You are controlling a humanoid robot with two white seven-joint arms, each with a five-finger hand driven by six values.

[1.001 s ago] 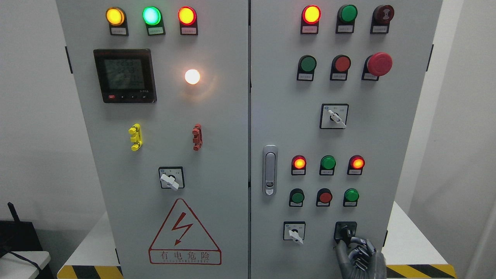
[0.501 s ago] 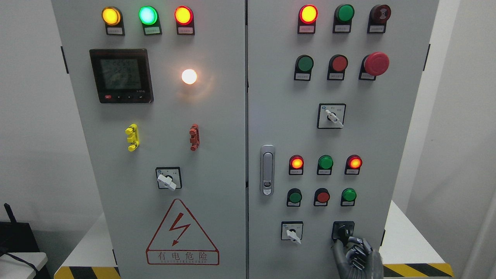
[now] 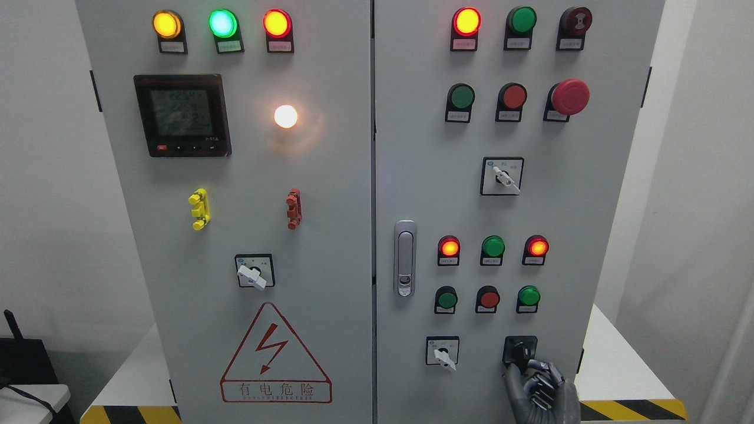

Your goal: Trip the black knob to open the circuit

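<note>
Change since a second ago: the whole grey steel control cabinet (image 3: 330,194) has slid a bit to the left in the frame, and the hand has crept slightly left and up along with it, still parked at the knob.
Task thing: small black rotary knob on a black square plate (image 3: 519,351), lower right of the frame, on the right-hand door, bottom row.
Right hand: dark grey robot hand with jointed fingers (image 3: 539,391) comes up from the bottom edge at the lower right, just under the knob.
Fingers: curled, tips up against the knob's lower side. Looks like thumb and forefinger are pinching it, but honestly can't tell how firm the grip is.
Left hand: can't see it anywhere.
Neighbour switch: white-handled selector switch on a white square plate (image 3: 442,351), just left of the black knob, handle pointing down-right.
Lamps above: row of red, green, red round indicator lamps (image 3: 493,246) in the right middle of the frame, both reds lit.
Upper right: big red mushroom emergency-stop button (image 3: 569,96).
Left door: black-framed digital meter with grey display (image 3: 182,115) at upper left, red lightning warning triangle sticker (image 3: 275,353) at lower middle.
Worktop: white worktop with yellow-black hazard striping (image 3: 633,386) under the cabinet, showing at the lower right.
</note>
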